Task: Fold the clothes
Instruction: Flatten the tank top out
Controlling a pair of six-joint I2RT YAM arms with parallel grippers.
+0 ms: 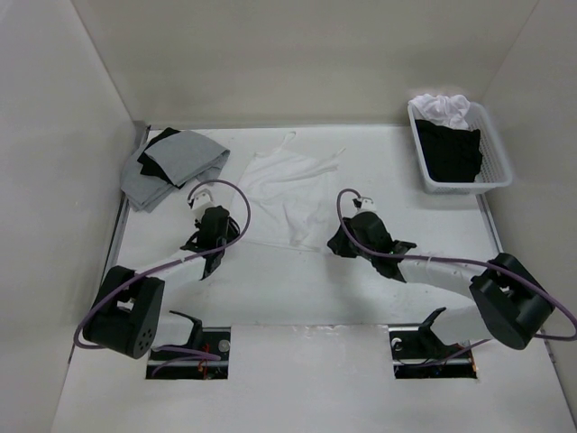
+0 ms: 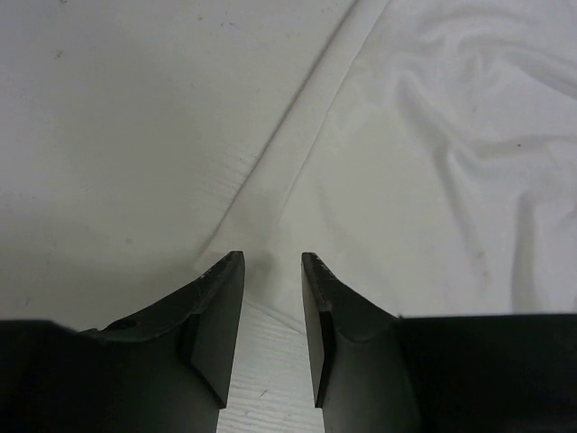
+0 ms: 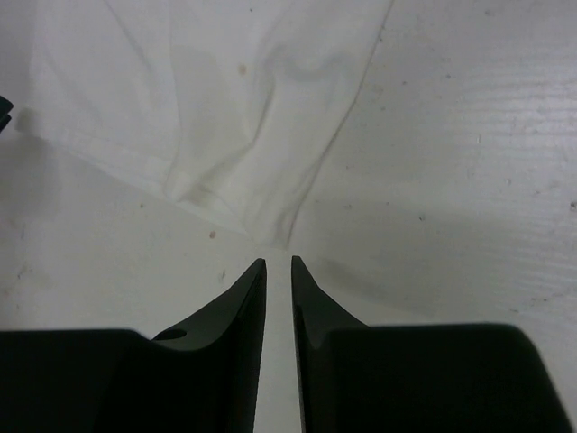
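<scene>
Camisole lies just ahead of jaws, seemingly ungripped.

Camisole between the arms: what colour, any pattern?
Plain white camisole, no pattern; shows best in the top view.
</scene>
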